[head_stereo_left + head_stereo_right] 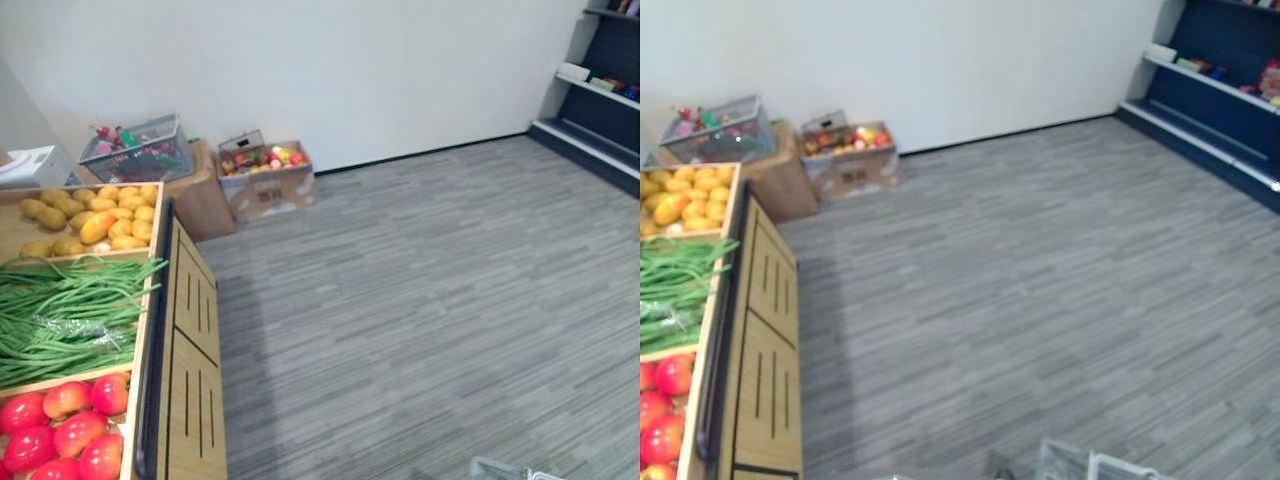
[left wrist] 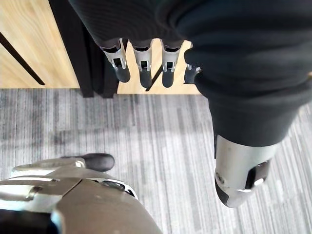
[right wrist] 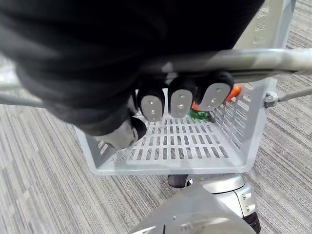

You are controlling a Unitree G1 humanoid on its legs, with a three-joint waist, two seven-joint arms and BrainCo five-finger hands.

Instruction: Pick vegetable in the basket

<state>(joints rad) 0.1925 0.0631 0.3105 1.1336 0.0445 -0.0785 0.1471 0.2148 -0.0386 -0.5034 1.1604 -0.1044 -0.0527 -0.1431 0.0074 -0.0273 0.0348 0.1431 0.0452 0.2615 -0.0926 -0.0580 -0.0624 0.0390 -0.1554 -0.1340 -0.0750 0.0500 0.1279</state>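
Right now the right hand is clenched round the handle of the grey plastic basket, its fingers wrapped over the metal bar. The basket hangs above the striped grey floor. Down inside, near a corner of the slotted bottom, lies the orange vegetable with a green tuft beside it, partly hidden behind the fingertips. The left hand hangs loose, fingers straight and holding nothing, just in front of the wooden produce stand — its bins hold green beans, yellow-brown produce and round red fruit.
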